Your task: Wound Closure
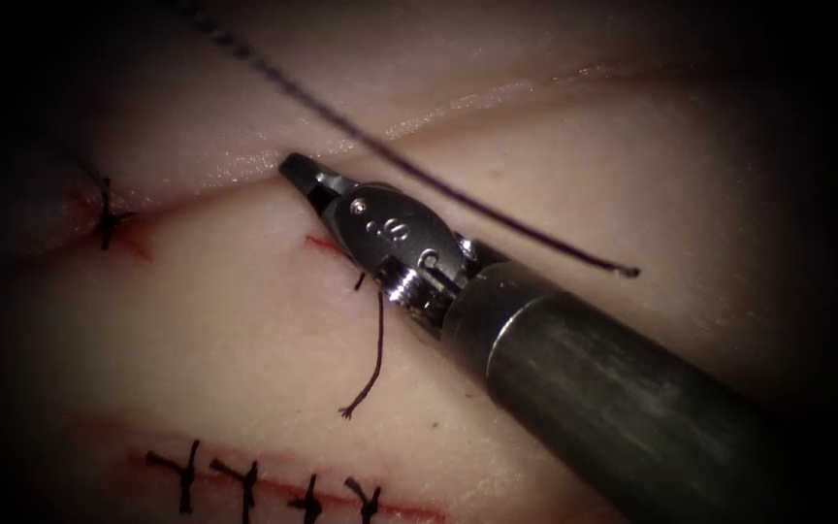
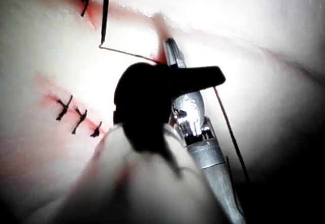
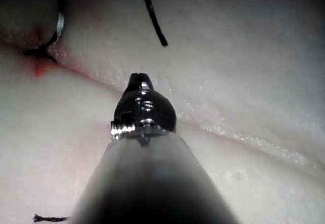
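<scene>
Across the middle of the endoscope view, the right arm's silver wristed claw (image 1: 295, 168) comes in on its dark grey shaft from the near right. Its jaws are closed together with nothing between them, and the tip rests at the long pale cut (image 1: 497, 97) in the pale pink pork tissue (image 1: 196, 340). The right wrist view shows the same claw (image 3: 139, 77) closed and empty at the cut line.

A long dark braided thread (image 1: 458, 199) runs from the far left over the claw's wrist to a loose end on the right, and the left claw holds it. A short dark cut end of thread (image 1: 376, 349) hangs just near of the claw. To the left, a dark knotted stitch (image 1: 106, 218) sits on the cut in a smear of red fluid (image 1: 133, 243). Four dark stitches (image 1: 244, 483) close a second cut nearest the viewer.

Beside the knotted stitch the right wrist view shows a thin bright curved sliver (image 3: 60, 27) at the tissue; it is the needle.

The left arm's claw (image 2: 152, 102) is a dark blur close to the right claw, and it holds the long thread.
</scene>
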You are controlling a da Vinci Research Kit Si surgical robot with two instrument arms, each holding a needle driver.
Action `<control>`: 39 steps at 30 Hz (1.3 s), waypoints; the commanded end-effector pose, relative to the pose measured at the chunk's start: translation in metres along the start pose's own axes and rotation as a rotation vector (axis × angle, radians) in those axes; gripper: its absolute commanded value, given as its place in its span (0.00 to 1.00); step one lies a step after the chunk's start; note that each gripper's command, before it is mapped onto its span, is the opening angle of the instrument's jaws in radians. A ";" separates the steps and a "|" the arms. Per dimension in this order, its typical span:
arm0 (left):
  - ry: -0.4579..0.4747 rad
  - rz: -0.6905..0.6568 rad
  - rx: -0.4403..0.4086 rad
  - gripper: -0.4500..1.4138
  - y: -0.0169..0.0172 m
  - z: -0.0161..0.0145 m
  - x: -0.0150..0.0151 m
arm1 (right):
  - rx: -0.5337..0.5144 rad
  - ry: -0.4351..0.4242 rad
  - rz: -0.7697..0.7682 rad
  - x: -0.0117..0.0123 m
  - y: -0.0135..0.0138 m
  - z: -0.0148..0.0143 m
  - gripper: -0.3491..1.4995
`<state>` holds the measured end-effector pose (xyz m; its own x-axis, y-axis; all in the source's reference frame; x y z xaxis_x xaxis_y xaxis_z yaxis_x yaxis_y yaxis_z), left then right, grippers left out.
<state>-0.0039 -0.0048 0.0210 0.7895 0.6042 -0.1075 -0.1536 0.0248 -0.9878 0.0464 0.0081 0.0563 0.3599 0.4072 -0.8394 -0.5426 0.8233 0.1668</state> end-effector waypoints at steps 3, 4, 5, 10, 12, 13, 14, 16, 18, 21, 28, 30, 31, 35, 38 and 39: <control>-0.003 -0.001 0.001 0.00 -0.0006 -0.0002 -0.0006 | 0.007 -0.001 -0.001 -0.0005 0.0001 0.0002 0.00; -0.006 -0.001 -0.001 0.00 -0.0006 -0.0002 -0.0007 | 0.009 0.003 -0.001 -0.0005 0.0002 0.0000 0.00; -0.008 0.000 -0.003 0.00 -0.0006 -0.0002 -0.0007 | 0.010 0.002 -0.002 -0.0006 0.0003 -0.0003 0.00; -0.033 0.020 -0.035 0.00 -0.0009 0.0008 -0.0023 | 0.033 0.032 0.004 -0.0007 0.0009 -0.0038 0.74; -0.047 0.037 -0.058 0.00 -0.0011 0.0017 -0.0037 | 0.032 0.045 0.010 -0.0007 0.0014 -0.0057 0.74; -0.054 0.045 -0.069 0.00 -0.0012 0.0021 -0.0043 | 0.018 0.046 0.013 -0.0007 0.0018 -0.0071 0.74; -0.060 0.057 -0.082 0.00 -0.0015 0.0027 -0.0052 | 0.007 0.045 0.015 -0.0008 0.0022 -0.0082 0.74; -0.069 0.069 -0.101 0.00 -0.0021 0.0037 -0.0067 | -0.014 0.052 0.019 -0.0010 0.0032 -0.0108 0.74; -0.084 0.077 -0.127 0.00 -0.0029 0.0051 -0.0084 | -0.043 0.050 0.020 -0.0015 0.0040 -0.0130 0.72; -0.085 0.118 -0.157 0.00 -0.0044 0.0074 -0.0105 | -0.067 0.042 0.011 -0.0026 0.0053 -0.0164 0.68; -0.112 0.182 -0.242 0.00 -0.0084 0.0132 -0.0142 | -0.140 0.008 0.011 -0.0056 0.0082 -0.0228 0.64; -0.117 0.201 -0.266 0.00 -0.0094 0.0151 -0.0152 | -0.167 0.000 0.013 -0.0065 0.0087 -0.0240 0.63; -0.122 0.208 -0.279 0.00 -0.0099 0.0159 -0.0157 | -0.177 -0.003 0.021 -0.0068 0.0088 -0.0244 0.63; -0.135 0.268 -0.278 0.00 -0.0117 0.0200 -0.0176 | -0.207 -0.013 0.034 -0.0081 0.0087 -0.0257 0.64; -0.149 0.342 -0.243 0.00 -0.0135 0.0232 -0.0190 | -0.229 -0.009 0.047 -0.0091 0.0078 -0.0261 0.68; -0.156 0.363 -0.229 0.00 -0.0143 0.0244 -0.0194 | -0.229 -0.008 0.050 -0.0094 0.0074 -0.0262 0.68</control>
<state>-0.0317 0.0033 0.0401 0.6043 0.6531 -0.4564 -0.2677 -0.3731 -0.8883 0.0182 0.0004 0.0511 0.3338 0.4498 -0.8284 -0.7199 0.6890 0.0840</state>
